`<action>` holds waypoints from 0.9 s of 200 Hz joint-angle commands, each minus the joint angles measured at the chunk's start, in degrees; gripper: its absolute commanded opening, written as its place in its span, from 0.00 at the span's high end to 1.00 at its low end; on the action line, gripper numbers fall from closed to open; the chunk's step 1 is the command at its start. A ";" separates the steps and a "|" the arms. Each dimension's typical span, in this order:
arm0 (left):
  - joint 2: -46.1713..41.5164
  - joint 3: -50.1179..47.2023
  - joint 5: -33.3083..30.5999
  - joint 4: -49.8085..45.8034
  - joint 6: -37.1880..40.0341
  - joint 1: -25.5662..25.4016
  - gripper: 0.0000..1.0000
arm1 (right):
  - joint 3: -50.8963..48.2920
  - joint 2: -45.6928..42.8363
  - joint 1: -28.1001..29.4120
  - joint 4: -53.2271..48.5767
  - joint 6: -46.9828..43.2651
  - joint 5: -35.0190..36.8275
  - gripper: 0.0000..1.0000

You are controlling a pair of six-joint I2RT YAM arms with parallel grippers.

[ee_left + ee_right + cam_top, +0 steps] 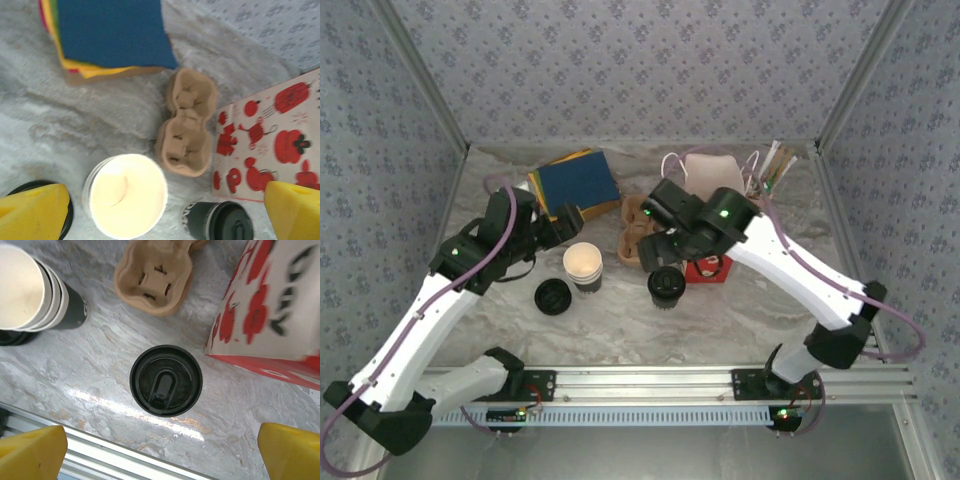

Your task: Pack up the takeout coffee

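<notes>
Left pincer (162, 215) and right pincer (160, 452) both spread wide apart, holding nothing.
We see the small dark paper cup with round black plastic lid (166, 380) standing upright on the grey marbled table (100, 365), under the right pincer.

We see a grey marbled table (740, 300). At its back left lies a stack of coloured sheets (578, 182), blue on top with yellow and red below. Right of that stack sits a brown cardboard cup carrier (186, 131), both wells empty. A white bag (270, 145) printed in red stands just beside the carrier, on its right. Nearer to us a stack of open paper cups (583, 266) stands upright, with a loose black lid (552, 297) flat on the table just to its left. A coffee cup (666, 286) with a black lid stands upright to the right of the stack, apart from it, in front of the carrier and the bag. At the back right we make out a bundle of sticks (772, 165).
</notes>
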 commanded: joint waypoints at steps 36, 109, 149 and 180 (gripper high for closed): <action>-6.19 -7.48 1.64 -2.67 -1.90 1.70 0.00 | 3.67 8.36 3.32 -5.69 4.37 -0.74 0.00; -10.25 -15.32 6.48 0.02 -4.27 1.50 0.00 | -5.77 6.71 -1.33 -0.71 5.42 -9.52 0.23; -13.31 -18.90 9.02 3.50 -3.93 0.66 0.00 | -11.16 5.15 -5.15 2.46 5.62 -13.72 0.24; -13.68 -19.92 9.15 3.75 -3.41 -0.12 0.00 | -10.72 6.75 -5.89 1.31 4.84 -13.63 0.22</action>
